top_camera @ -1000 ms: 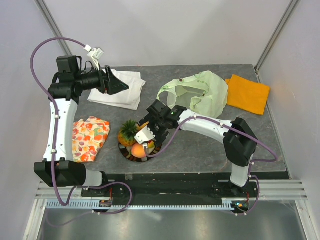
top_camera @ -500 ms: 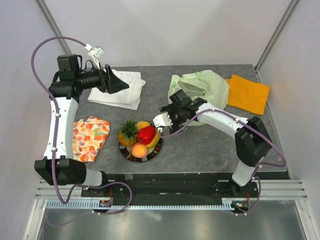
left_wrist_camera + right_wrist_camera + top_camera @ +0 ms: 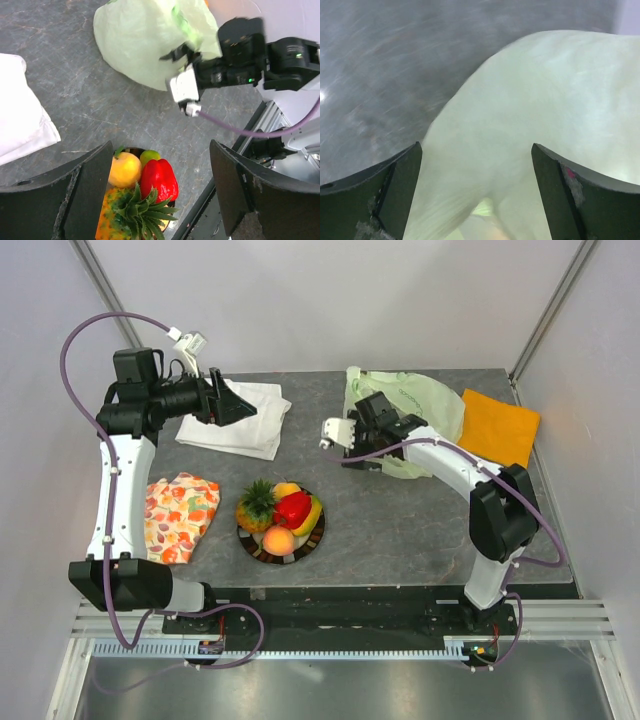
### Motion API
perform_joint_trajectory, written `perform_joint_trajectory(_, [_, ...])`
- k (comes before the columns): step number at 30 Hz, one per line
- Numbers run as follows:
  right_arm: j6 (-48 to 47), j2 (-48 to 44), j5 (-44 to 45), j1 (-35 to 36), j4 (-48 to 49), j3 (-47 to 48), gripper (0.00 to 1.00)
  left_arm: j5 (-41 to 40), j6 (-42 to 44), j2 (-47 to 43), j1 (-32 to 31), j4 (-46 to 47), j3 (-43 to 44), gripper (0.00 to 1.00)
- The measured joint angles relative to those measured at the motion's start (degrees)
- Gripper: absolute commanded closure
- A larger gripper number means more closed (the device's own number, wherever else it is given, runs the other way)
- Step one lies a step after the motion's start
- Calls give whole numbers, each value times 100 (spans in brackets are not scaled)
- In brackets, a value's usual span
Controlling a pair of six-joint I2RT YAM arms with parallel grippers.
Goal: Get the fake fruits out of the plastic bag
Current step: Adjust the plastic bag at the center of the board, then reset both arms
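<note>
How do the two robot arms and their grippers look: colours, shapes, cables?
The left arm and right arm have white links with black joints. A purple cable runs along each. The left gripper and right gripper have broad, black, wedge-shaped fingers.

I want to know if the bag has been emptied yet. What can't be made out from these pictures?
Bag: inside hidden in the top view by its own crumpled film and the right arm; leftover fruit cannot be ruled out.
Right wrist view: blurred, only the bag's outer skin shows.
Pineapple: left wrist view, cut off at the bottom edge.
</note>
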Motion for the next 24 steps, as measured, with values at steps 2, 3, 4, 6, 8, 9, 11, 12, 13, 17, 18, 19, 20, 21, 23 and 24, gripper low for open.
perform_joint_trajectory(2, [616,55,317,-22,9,442,2,-144,2,-26,2,-20,-11,11])
perform_joint_trajectory(3, [927,76,428,-37,57,691,2,-208,2,-44,2,-33,-22,10])
perform_joint_trajectory(4, [1163,81,485,-50,52,903,2,-282,2,-66,2,-44,-33,1])
perform_joint_trajectory(6, [1716,50,459,-81,87,1360,2,-431,13,-118,2,-85,-55,1])
perform_joint_trajectory(8, [2253,-116,380,-114,125,1532,2,-573,15,-170,2,-133,-61,1])
perform_joint_trajectory(9, [2529,-249,350,-118,87,1537,2,-645,15,-188,2,-151,-61,1])
perform_joint_trajectory(11, [2983,-474,267,-118,-55,1537,2,-824,15,-205,2,-173,-63,1])
perform_joint_trajectory(12, [3204,-595,188,-140,-133,1537,2,-949,15,-205,2,-177,-63,1])
perform_joint_trajectory(13, [3418,-717,107,-155,-216,1537,2,-1095,17,-205,2,-170,-79,1])
perform_joint_trajectory(17, [4312,-1167,199,-339,-295,1534,2,-1753,70,-227,2,-166,-260,1])
perform_joint_trajectory(18, [4496,-1274,337,-393,-299,1534,2,-1974,83,-227,2,-166,-308,1])
perform_joint_trajectory(19, [4660,-1381,518,-444,-326,1537,2,-2168,98,-227,2,-166,-345,1])
perform_joint_trajectory(20, [4804,-1473,710,-487,-352,1539,2,-2371,103,-227,4,-170,-374,1])
perform_joint_trajectory(21, [4911,-1554,901,-514,-389,1547,2,-2553,105,-227,7,-170,-393,1])
perform_joint_trajectory(23, [5082,-1676,1228,-525,-490,1554,2,-2874,105,-227,17,-157,-431,1])
perform_joint_trajectory(24, [5158,-1722,1377,-522,-540,1554,2,-2997,103,-229,26,-157,-444,1])
